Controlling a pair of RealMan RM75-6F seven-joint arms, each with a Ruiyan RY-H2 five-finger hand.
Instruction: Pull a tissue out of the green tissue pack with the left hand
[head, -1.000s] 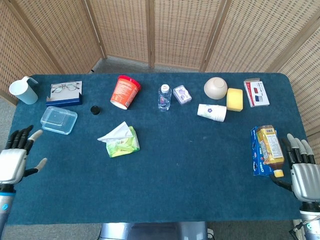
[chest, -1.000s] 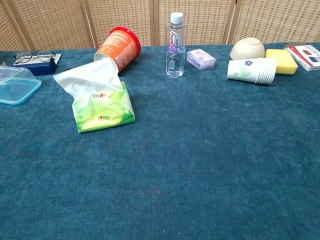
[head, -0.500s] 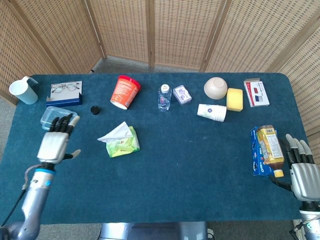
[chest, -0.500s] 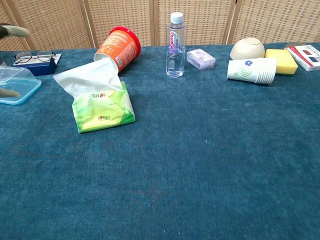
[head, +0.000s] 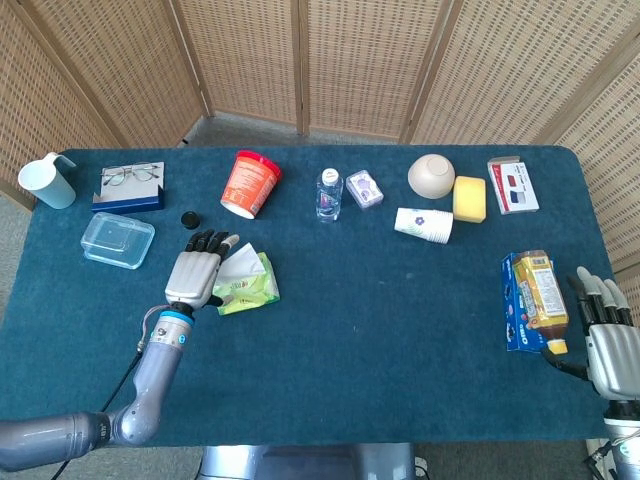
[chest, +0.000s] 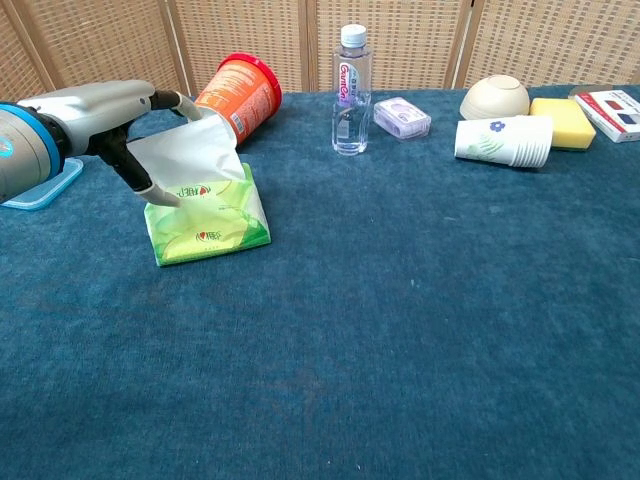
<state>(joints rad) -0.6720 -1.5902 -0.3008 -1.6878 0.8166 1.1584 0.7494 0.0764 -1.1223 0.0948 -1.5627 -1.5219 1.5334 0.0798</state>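
A: Head view first. Where is the green tissue pack (head: 246, 289)?

B: On the blue table (head: 380, 350), left of the middle, well in from the near edge. A white tissue (head: 238, 264) sticks up out of its top, toward the far edge.

A: And the left hand (head: 196, 275)?

B: Right at the pack's left side, back of the hand up, fingers (head: 205, 241) stretched toward the far edge alongside the tissue. They look spread and I see nothing clamped in them, though I cannot tell whether they touch the tissue.

A: The right hand (head: 607, 345)?

B: At the near right corner, fingers straight and apart, empty. A bottle of brown drink (head: 541, 290) lying on a blue packet (head: 516, 304) is just beside it.

A: Now the chest view.

B: The left hand (chest: 95, 108) comes in from the left edge, at the pack's left side. Its thumb (chest: 137, 170) points down at the tissue's (chest: 190, 152) left side, at the pack's top. Nothing shows the tissue pinched.

A: Anything near?

B: An orange tub (chest: 235, 94) lies on its side just behind the tissue, toward the far edge. A clear water bottle (chest: 348, 91) stands upright further right. The right hand is out of this view.
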